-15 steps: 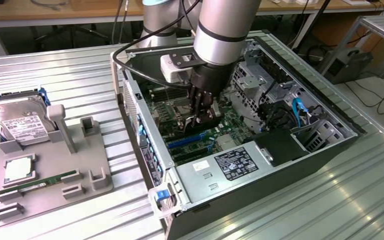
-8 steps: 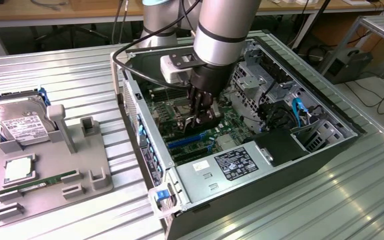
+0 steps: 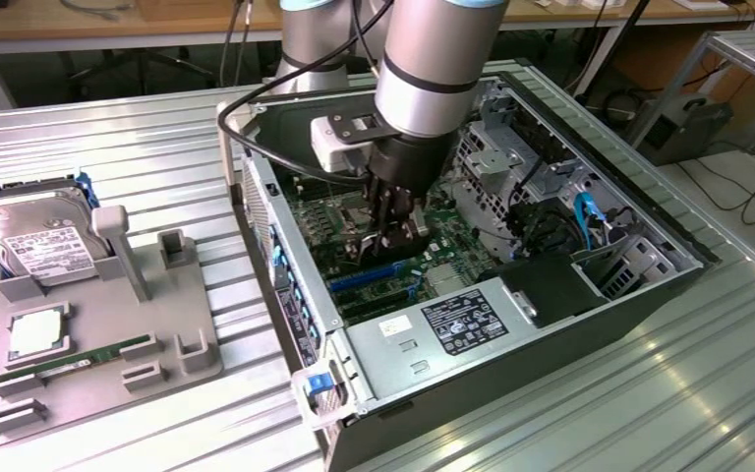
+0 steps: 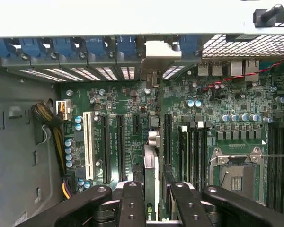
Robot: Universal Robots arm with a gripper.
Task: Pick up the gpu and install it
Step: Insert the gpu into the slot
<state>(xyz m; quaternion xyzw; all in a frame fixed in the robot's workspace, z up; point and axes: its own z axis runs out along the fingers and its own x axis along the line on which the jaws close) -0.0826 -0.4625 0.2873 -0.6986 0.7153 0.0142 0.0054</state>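
Gpu, a thin flat black expansion card with a silvery metal bracket at one end [image 4: 151, 172], is held on edge inside the open black steel tower case [image 3: 640, 285], low over the green motherboard [image 4: 132, 101]. The black-fingered gripper [image 4: 156, 198] is closed narrowly on the card's flat faces, judged so the connector edge stays free to meet a long black slot [image 4: 119, 146]. The bracket end is turned toward the blue plastic clips [image 4: 92, 47] on the rear wall. Room is tight: slots flank the card, while a yellow-and-black cable bundle [image 4: 52, 125] lies well apart.

The gpu [image 4: 150, 187] bears an Nvidia logo [image 4: 150, 208] (other labels illegible).
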